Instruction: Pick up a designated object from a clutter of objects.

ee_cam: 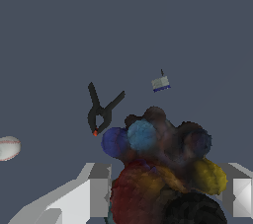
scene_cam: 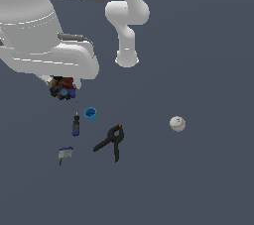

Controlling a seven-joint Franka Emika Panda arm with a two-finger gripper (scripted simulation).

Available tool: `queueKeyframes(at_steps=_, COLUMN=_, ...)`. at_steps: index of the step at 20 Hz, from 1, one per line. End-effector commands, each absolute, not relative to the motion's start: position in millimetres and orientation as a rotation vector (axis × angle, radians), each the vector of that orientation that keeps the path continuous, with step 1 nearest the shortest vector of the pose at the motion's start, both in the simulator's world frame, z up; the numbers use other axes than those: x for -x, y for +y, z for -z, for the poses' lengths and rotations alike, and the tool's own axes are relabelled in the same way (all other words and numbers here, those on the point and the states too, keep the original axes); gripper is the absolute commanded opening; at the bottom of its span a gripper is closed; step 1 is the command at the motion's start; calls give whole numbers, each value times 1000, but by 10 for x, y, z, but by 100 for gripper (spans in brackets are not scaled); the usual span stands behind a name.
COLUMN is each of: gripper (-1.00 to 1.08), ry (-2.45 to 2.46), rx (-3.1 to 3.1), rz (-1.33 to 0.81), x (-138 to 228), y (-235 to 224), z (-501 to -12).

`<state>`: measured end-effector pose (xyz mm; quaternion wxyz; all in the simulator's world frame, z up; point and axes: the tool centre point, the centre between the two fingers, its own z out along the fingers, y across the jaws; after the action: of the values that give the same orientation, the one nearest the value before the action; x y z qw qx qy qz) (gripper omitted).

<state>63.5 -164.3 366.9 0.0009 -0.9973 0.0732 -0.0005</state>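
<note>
The designated object (scene_cam: 62,89) is a dark lumpy cluster with blue, red and orange specks, tucked just under the arm's white hand at the exterior view's left. In the wrist view the designated object (ee_cam: 163,164) fills the space between the two white fingers (ee_cam: 99,188), which press on it from both sides. My gripper (ee_cam: 170,191) is shut on it; in the exterior view the gripper (scene_cam: 62,83) is mostly hidden by the hand and the lump. The rest of the clutter of objects lies on the floor apart from it.
A blue cup (scene_cam: 91,114) and a dark screwdriver (scene_cam: 76,125) lie just below the held lump. The black clamp (scene_cam: 111,141) (ee_cam: 101,112), a grey-blue piece (scene_cam: 65,153) (ee_cam: 161,83) and a white ball (scene_cam: 177,123) (ee_cam: 7,148) are spread around. The arm's base (scene_cam: 127,45) stands behind.
</note>
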Motion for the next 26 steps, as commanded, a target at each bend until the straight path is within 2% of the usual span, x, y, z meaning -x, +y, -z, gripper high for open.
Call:
queueKeyframes(at_steps=1, gripper=-100, ry=229, rx=3132, rz=3, x=-708, y=-1729, z=-3781)
queueKeyframes(at_steps=14, gripper=-100, ry=229, rx=3133, rz=1, x=-1012, y=-2085, z=-4205)
queueKeyframes(at_steps=26, gripper=-100, ry=229, rx=3133, rz=0, x=-1139, y=-2221, z=-4368)
